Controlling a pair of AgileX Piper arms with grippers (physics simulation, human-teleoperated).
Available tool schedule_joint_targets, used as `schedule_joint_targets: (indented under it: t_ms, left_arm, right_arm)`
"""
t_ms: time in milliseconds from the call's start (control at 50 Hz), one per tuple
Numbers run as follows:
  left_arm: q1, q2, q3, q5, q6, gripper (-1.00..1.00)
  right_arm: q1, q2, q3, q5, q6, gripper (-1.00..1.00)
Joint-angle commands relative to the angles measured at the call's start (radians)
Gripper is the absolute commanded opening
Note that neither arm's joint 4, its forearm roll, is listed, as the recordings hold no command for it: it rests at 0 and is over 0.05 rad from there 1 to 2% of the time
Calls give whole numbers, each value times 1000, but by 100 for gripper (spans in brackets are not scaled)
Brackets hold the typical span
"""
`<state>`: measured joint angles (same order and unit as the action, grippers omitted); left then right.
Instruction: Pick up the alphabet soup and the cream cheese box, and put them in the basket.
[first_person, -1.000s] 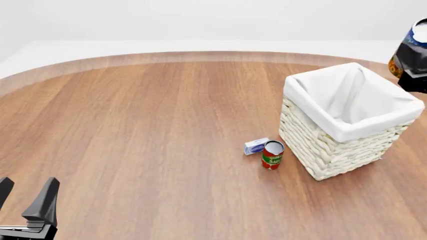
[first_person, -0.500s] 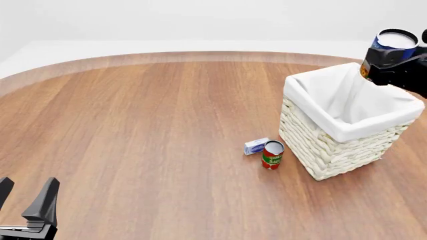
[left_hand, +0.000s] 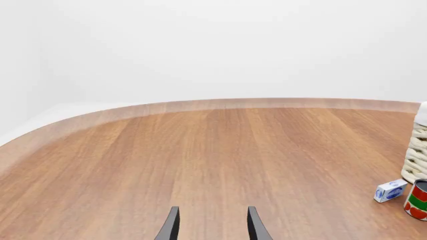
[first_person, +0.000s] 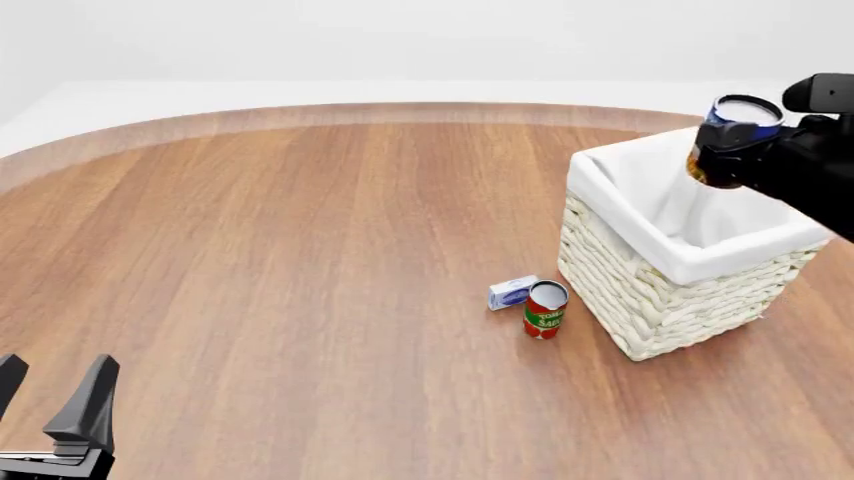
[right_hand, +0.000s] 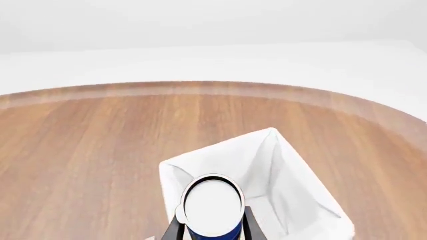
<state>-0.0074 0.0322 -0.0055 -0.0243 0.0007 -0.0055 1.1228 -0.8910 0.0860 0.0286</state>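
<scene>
The right end effector (first_person: 731, 150) is clamped on the alphabet soup (first_person: 727, 138), poised above the basket (first_person: 694, 262) below it for release; the left end effector (first_person: 54, 400) idles, fingers apart.

A: Left gripper (first_person: 47, 400): matte black, two flat wedge fingers tapering to blunt tips, pale grey line at base.

B: Right gripper (first_person: 731, 150): same black, blocky housing behind; fingers (right_hand: 175, 231) thin, dark.
</scene>
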Motion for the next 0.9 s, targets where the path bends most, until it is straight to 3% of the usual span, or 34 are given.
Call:
schedule_joint_targets:
  t_ms: [20, 900]
  left_arm:
    - [0, -1, 1, 0, 0, 100]
    - [0, 0, 1, 0, -1, 100]
  right_arm:
    - [2, 56, 2, -42, 33, -100]
    - [-20, 216, -9, -126, 32, -100]
